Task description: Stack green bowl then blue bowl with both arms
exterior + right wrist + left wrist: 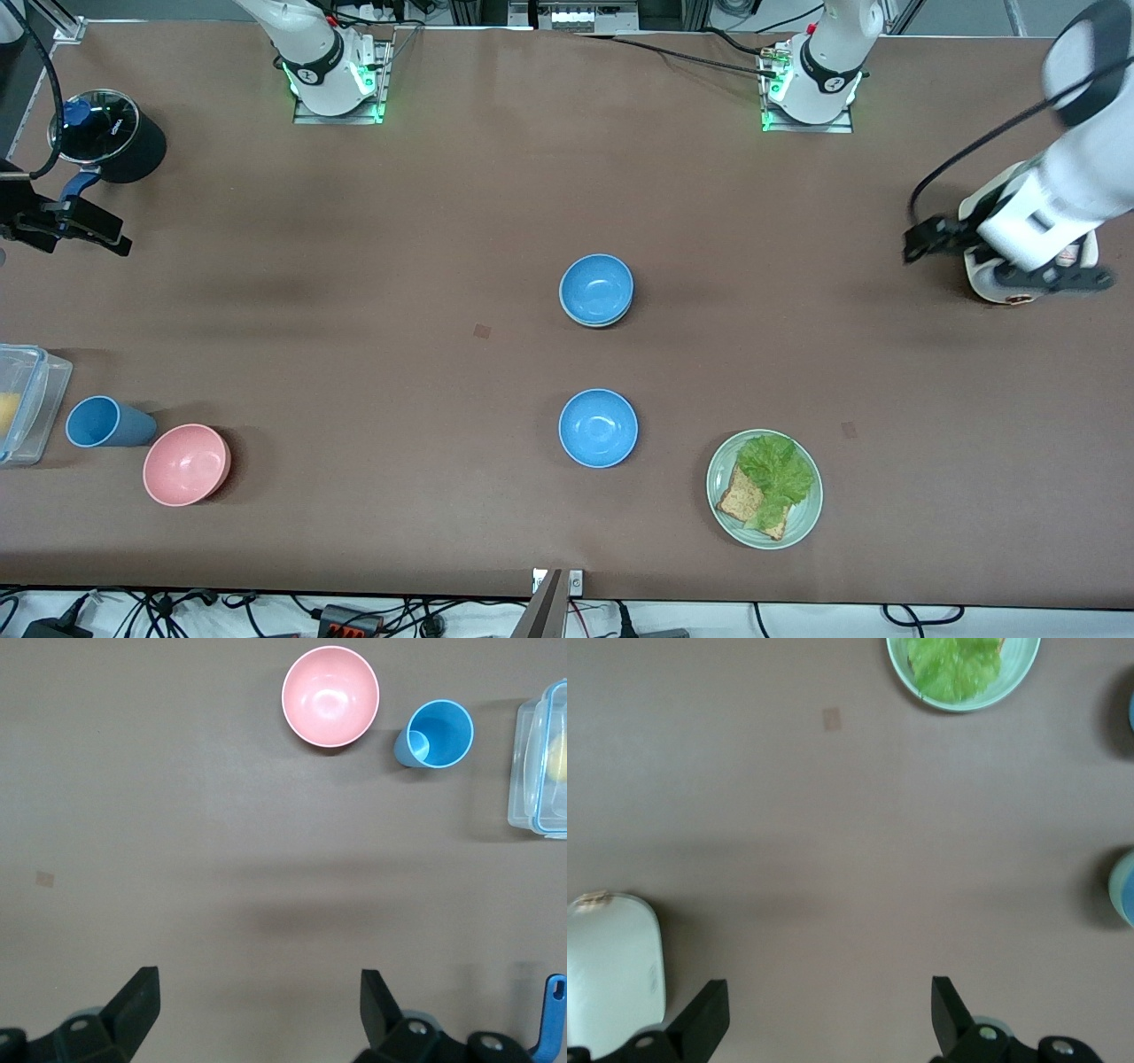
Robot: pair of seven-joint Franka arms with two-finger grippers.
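Observation:
One blue bowl (596,288) sits nested in the green bowl, of which only a pale rim (599,322) shows, at mid-table. The stack's edge also shows in the left wrist view (1125,889). A second blue bowl (598,428) stands alone, nearer the front camera. My left gripper (917,241) hangs open and empty over bare table at the left arm's end (828,1014). My right gripper (102,229) hangs open and empty over bare table at the right arm's end (257,1010).
A green plate (802,518) with bread and lettuce lies beside the lone blue bowl. A pink bowl (186,464), a blue cup (102,422) and a clear plastic box (31,403) stand at the right arm's end. A black round pot (111,135) is there too. A white object (611,966) lies under the left arm.

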